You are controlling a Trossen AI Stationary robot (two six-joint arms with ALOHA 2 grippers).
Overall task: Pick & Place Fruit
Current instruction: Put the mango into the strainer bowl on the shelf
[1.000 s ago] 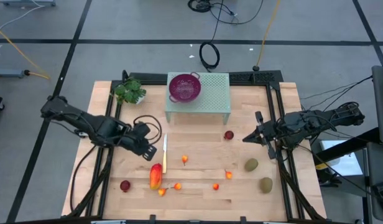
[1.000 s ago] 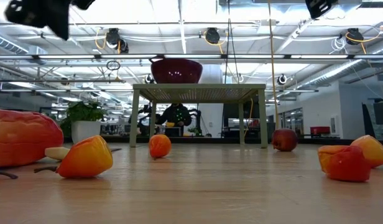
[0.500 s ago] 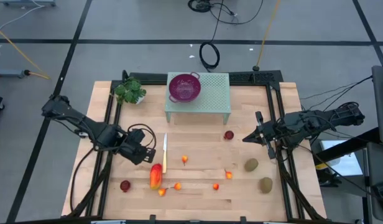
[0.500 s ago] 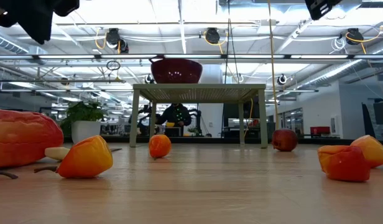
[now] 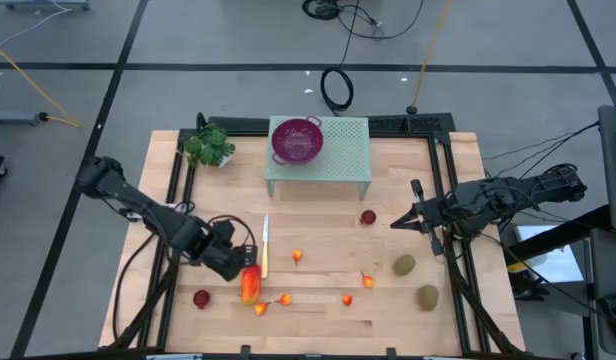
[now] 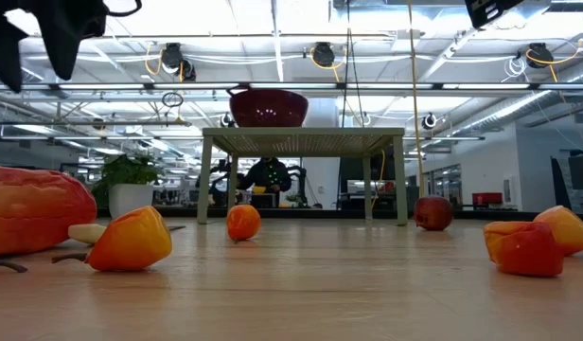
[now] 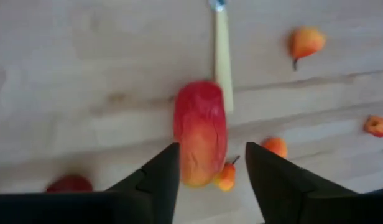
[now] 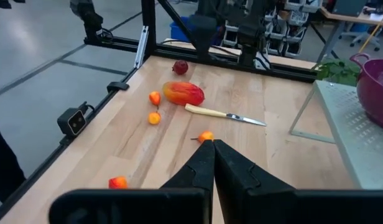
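Observation:
The fruit lies scattered on the wooden table (image 5: 318, 325). A red-yellow mango (image 5: 250, 285) lies near the front left. Two kiwis (image 5: 404, 265) (image 5: 428, 297) lie at the right. One dark red ball (image 5: 368, 217) lies mid-table and another (image 5: 201, 298) at the front left. Several tiny orange ones (image 5: 297, 257) lie between. My left gripper (image 5: 235, 263) hangs open just above the mango (image 7: 201, 130), pointing steeply down, one finger (image 7: 161, 176) on each side of the mango's near end, touching nothing. My right gripper (image 5: 396, 222) waits shut above the table's right side.
A yellow-handled knife (image 5: 265, 245) lies just beyond the mango, its handle end beside it. A purple colander (image 5: 295, 139) stands on a small green table (image 5: 338, 150) at the back middle. A potted plant (image 5: 209, 147) stands at the back left. Black frame rails run along both table sides.
My left gripper has gone toward the table's near edge and the mango, sinking a little. It has rolled about its own axis, and its fingers have opened.

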